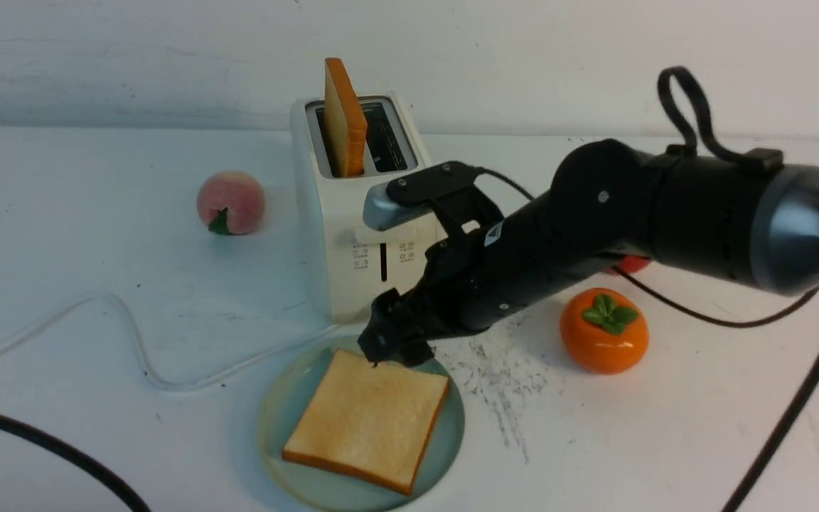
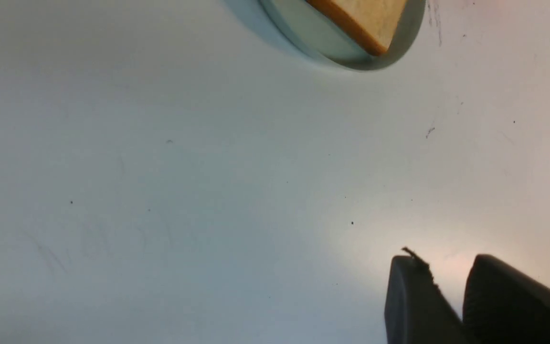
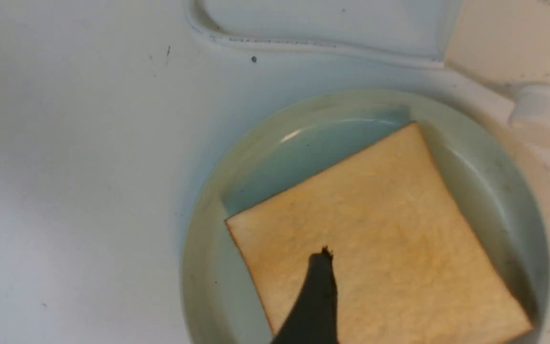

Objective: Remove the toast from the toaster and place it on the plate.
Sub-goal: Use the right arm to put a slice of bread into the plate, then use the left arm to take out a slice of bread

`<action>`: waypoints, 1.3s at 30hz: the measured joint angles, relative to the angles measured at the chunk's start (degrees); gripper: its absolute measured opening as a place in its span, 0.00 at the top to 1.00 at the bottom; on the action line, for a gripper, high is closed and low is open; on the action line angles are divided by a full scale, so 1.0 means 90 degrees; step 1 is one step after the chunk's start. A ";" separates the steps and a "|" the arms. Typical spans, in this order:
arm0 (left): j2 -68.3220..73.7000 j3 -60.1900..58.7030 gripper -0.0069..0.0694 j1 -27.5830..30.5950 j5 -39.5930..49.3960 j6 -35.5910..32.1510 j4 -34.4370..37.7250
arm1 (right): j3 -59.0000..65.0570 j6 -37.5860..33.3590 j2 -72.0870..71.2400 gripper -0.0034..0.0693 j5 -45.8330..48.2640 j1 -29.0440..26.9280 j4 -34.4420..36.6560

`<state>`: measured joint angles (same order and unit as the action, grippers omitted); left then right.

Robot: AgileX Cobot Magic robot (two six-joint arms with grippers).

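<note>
The cream toaster (image 1: 342, 242) stands at the back, and one toast slice (image 1: 344, 117) sticks up from its left slot. A second toast (image 1: 370, 419) lies flat on the pale blue-green plate (image 1: 281, 412) in front of the toaster. My right gripper (image 1: 392, 348) hovers over the plate's far edge, open, touching nothing. In the right wrist view one of its fingers (image 3: 320, 296) hangs over the flat toast (image 3: 375, 239) on the plate (image 3: 265, 172). The left gripper (image 2: 447, 267) hangs over bare table with a narrow gap and nothing in it. The plate (image 2: 313, 38) is far from the left gripper.
A peach (image 1: 230, 203) lies left of the toaster and an orange persimmon (image 1: 603, 331) right of the plate. The white cord (image 1: 132, 334) snakes across the table on the left. Black cables (image 1: 47, 448) cross the near left corner and the right side.
</note>
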<state>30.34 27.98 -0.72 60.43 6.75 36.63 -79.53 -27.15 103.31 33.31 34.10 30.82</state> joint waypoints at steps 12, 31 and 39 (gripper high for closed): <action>0.1151 0.0673 0.75 0.0000 -0.0189 -0.0031 0.0710 | 0.0000 0.0915 -0.2478 0.61 0.2378 -0.1627 -0.0537; 0.5644 0.5265 0.93 0.0000 -0.0695 -0.0685 0.0421 | 0.1807 0.0968 -0.5750 0.98 0.4261 -0.2885 -0.0498; 0.6478 0.7712 0.93 -0.0974 0.0368 0.0632 -0.0528 | 0.2935 0.0968 -0.6604 0.97 0.3895 -0.2885 -0.0940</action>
<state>88.64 97.39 -9.48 63.75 12.44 31.87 -53.11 -18.44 43.88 68.37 8.13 22.37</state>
